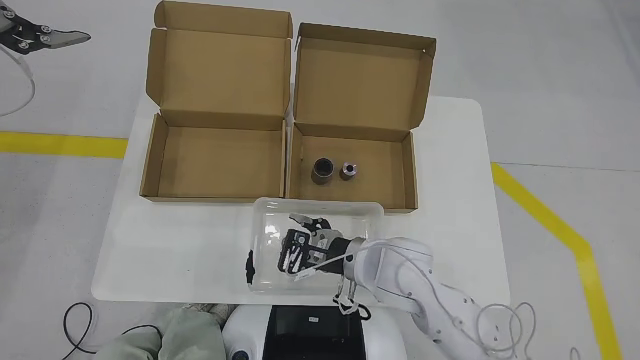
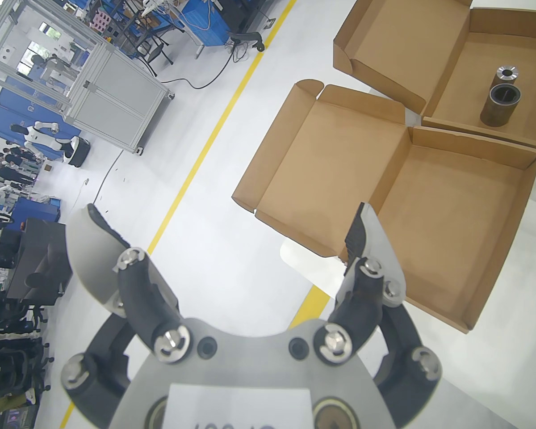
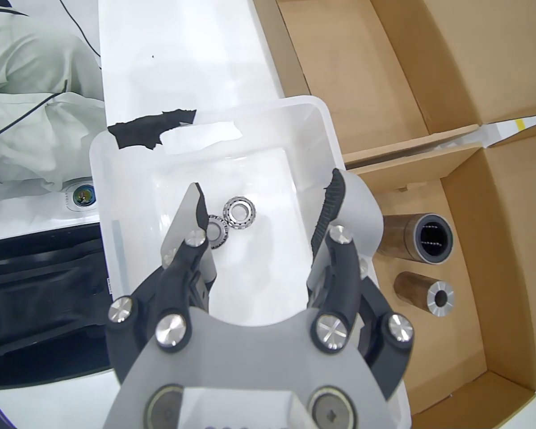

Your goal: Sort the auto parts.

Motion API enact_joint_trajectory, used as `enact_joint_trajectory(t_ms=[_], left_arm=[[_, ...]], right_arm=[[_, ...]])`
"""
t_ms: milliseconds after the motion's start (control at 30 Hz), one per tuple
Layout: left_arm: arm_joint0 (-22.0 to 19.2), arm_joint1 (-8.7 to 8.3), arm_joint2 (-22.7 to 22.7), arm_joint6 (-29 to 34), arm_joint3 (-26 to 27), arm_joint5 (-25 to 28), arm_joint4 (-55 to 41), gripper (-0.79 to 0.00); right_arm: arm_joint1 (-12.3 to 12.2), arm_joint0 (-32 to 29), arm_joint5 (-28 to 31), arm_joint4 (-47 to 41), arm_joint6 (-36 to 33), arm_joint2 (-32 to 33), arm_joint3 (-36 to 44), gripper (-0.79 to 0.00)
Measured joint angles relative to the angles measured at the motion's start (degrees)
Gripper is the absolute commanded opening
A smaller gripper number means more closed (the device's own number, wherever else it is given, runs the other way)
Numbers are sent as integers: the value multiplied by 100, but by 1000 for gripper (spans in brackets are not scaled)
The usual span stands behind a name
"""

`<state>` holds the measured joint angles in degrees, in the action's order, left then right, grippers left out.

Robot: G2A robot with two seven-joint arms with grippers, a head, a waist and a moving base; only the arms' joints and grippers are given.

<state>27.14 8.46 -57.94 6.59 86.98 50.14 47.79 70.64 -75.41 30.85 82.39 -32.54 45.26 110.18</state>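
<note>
Two small ring bearings (image 3: 239,212) (image 3: 216,234) lie side by side on the floor of a clear plastic bin (image 3: 326,122) at the table's front edge (image 1: 268,218). My right gripper (image 3: 266,194) hangs open well above them, over the bin (image 1: 305,245), with nothing between its fingers. The right cardboard box (image 1: 380,175) holds a large dark cylinder (image 1: 323,169) (image 3: 417,238) and a smaller steel-faced one (image 1: 347,169) (image 3: 424,294). The left cardboard box (image 1: 215,160) (image 2: 451,234) is bare inside. My left gripper (image 2: 228,218) is open and holds nothing, off the table to the far left (image 1: 50,36).
Both boxes have their lids standing open at the back. A strip of black tape (image 3: 147,129) sticks to one end wall of the bin. The white table (image 1: 450,160) has bare surface to the right of the boxes and left of the bin.
</note>
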Motion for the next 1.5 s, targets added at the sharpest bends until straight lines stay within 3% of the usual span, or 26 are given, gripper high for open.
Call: enact_joint_trajectory(t_ms=[667, 700, 900, 1233, 1500], left_arm=[[0, 0, 0, 0, 0, 0, 0, 0], [0, 0, 0, 0, 0, 0, 0, 0], [0, 0, 0, 0, 0, 0, 0, 0], [0, 0, 0, 0, 0, 0, 0, 0], [0, 0, 0, 0, 0, 0, 0, 0]], right_arm=[[1, 1, -6, 3, 8, -4, -8, -332], [1, 1, -6, 3, 8, -4, -8, -228], [26, 10, -30, 74, 143, -158, -228, -222], [110, 147, -247, 162, 122, -423, -670, -265], [186, 307, -346, 189, 88, -588, -1019, -345]])
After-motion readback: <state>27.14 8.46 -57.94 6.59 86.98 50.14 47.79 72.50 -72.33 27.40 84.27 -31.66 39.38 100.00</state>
